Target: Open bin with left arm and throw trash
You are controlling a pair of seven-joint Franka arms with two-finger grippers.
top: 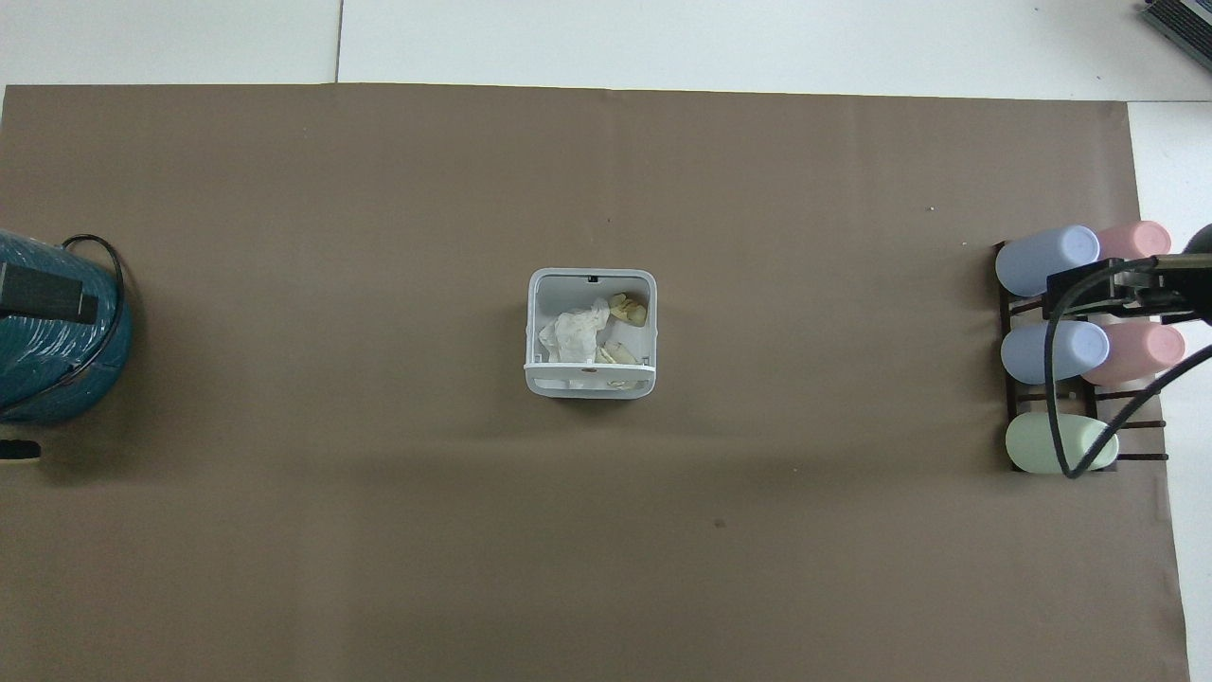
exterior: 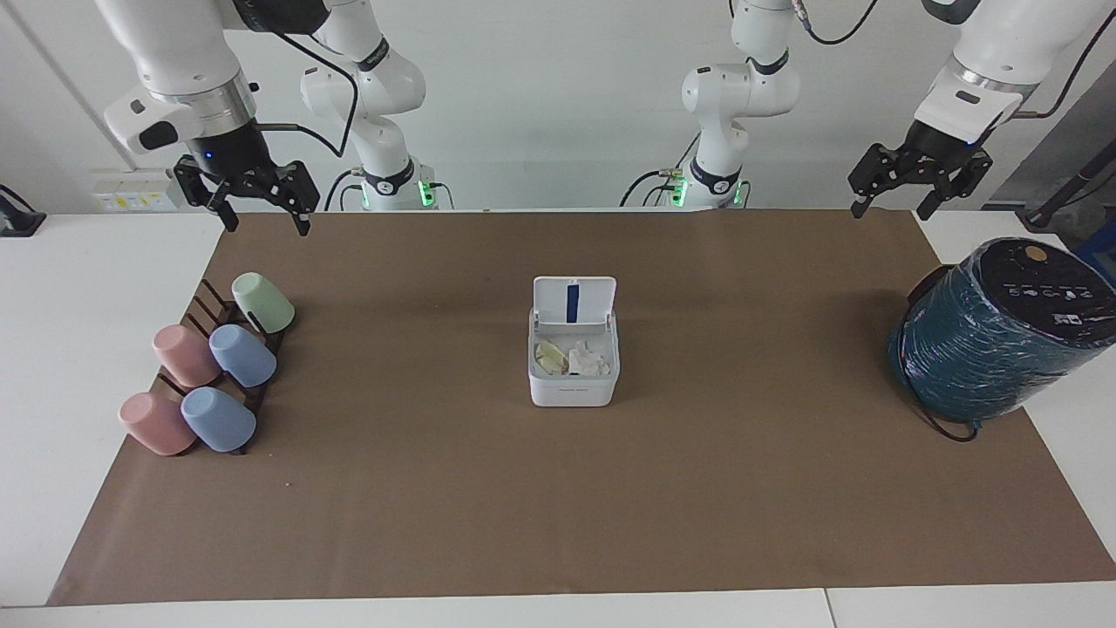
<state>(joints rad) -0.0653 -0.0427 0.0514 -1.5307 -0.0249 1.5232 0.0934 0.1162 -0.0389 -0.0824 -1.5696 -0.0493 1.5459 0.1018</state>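
Nearest the robots, both hands hang in the air, released and empty. The right hand (exterior: 258,209) is up over the brown mat's (exterior: 436,488) edge at the right arm's end of the counter (exterior: 52,349), with its fingers spread. The left hand (exterior: 917,190) is raised over the mat's edge at the left arm's end, fingers likewise apart. Taking the bin (exterior: 574,384) as the landmark, it sits at the middle of the mat, its hinged lid (exterior: 574,302) standing upright on the side nearer the robots. The trash (top: 595,330) lies inside it as white and yellowish lumps. Well apart from the bin toward the right arm's end, pastel cups (exterior: 242,355) rest on a dark rack (top: 1131,421). Well apart toward the left arm's end lies a teal wrapped cylinder (exterior: 985,349).
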